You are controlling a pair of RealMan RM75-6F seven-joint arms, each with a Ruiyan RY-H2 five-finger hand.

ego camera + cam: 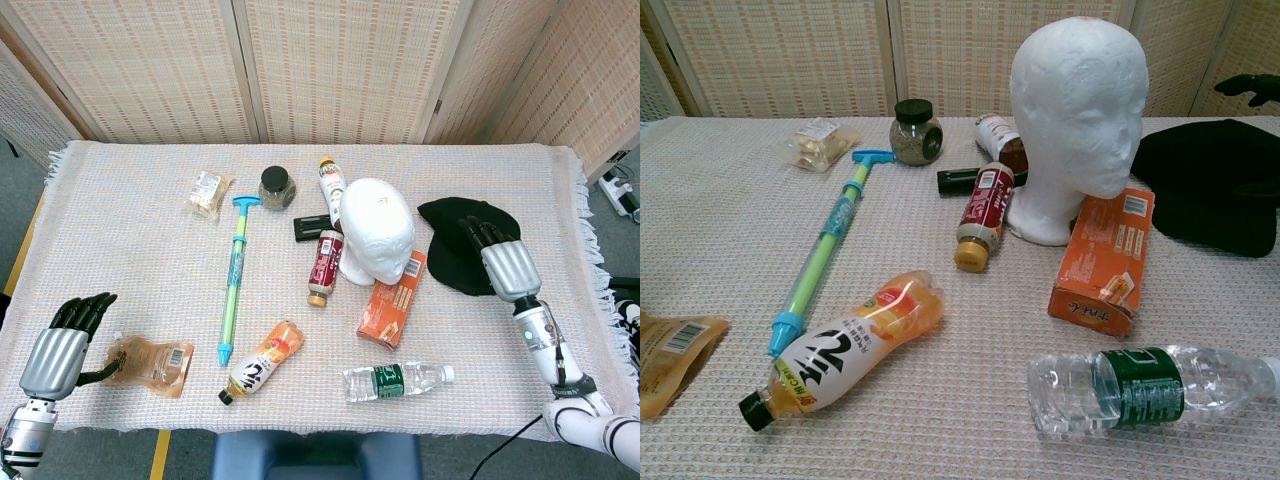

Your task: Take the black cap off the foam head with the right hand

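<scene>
Woven screens stand behind the cloth-covered worktop (130,200), where the foam head (377,230) stands bare near the middle, beside an orange box (393,298). Right of it the black cap (450,250) lies flat on the cloth. The right hand (497,255) hovers over the cap's right part with its fingers spread and gripping nothing; the fingertips do not touch the fabric. At the near left corner the left hand (65,340) hovers with fingers apart beside a brown pouch (150,364), holding nothing. A clear water bottle (398,379) lies near the front edge.
</scene>
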